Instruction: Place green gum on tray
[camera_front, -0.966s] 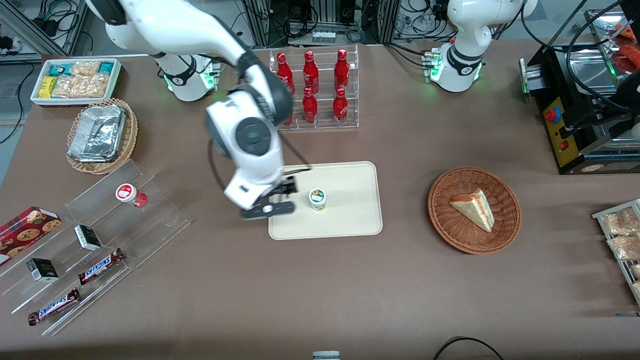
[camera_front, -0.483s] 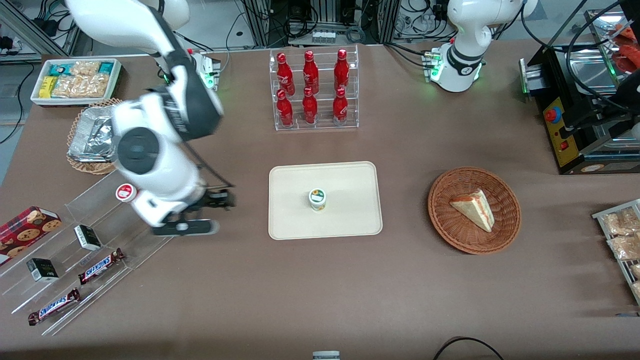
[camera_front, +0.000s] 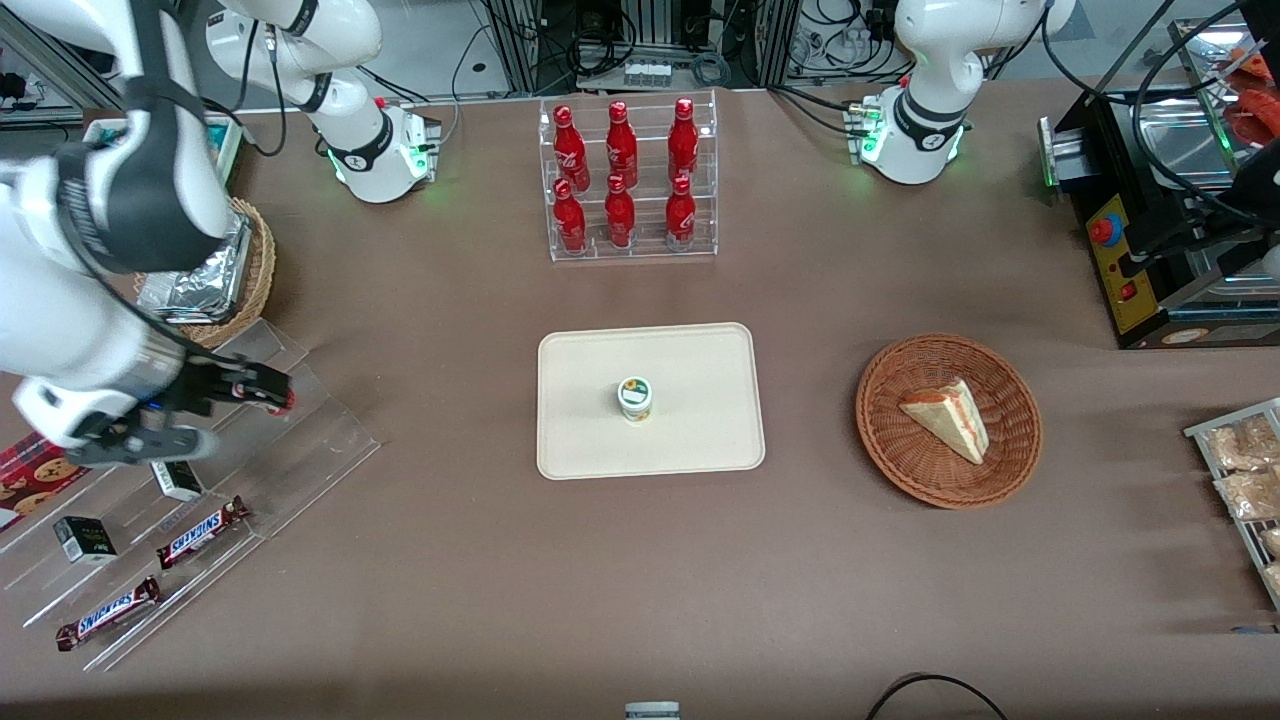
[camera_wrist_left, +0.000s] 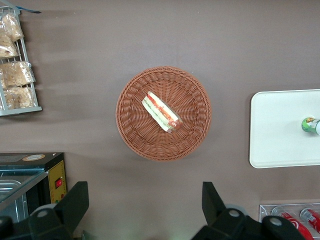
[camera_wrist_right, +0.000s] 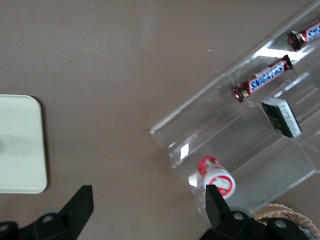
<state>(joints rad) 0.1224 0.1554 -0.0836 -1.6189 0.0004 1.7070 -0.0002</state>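
Note:
The green gum (camera_front: 635, 398) stands upright on the cream tray (camera_front: 700, 440), near its middle, with nothing touching it. The left wrist view catches the gum (camera_wrist_left: 311, 125) at the frame edge on the tray (camera_wrist_left: 280, 130). My gripper (camera_front: 240, 418) hangs well away toward the working arm's end of the table, over the clear acrylic display stand (camera_front: 320, 440). It is open and holds nothing. In the right wrist view the gripper (camera_wrist_right: 149, 200) is spread wide over brown table, with one end of the tray (camera_wrist_right: 20, 145) showing and the gum out of view.
A red-lidded gum bottle (camera_wrist_right: 216, 177) sits on the stand close to one finger. Snickers bars (camera_front: 200, 530) and small dark boxes (camera_front: 85, 538) lie on its lower steps. A cola bottle rack (camera_front: 625, 180), a wicker basket with a sandwich (camera_front: 948, 420) and a foil-lined basket (camera_front: 235, 290) stand around.
My arm has swung from beside the tray toward the working arm's end of the table and now hangs over the acrylic stand. The green gum has stayed put on the tray.

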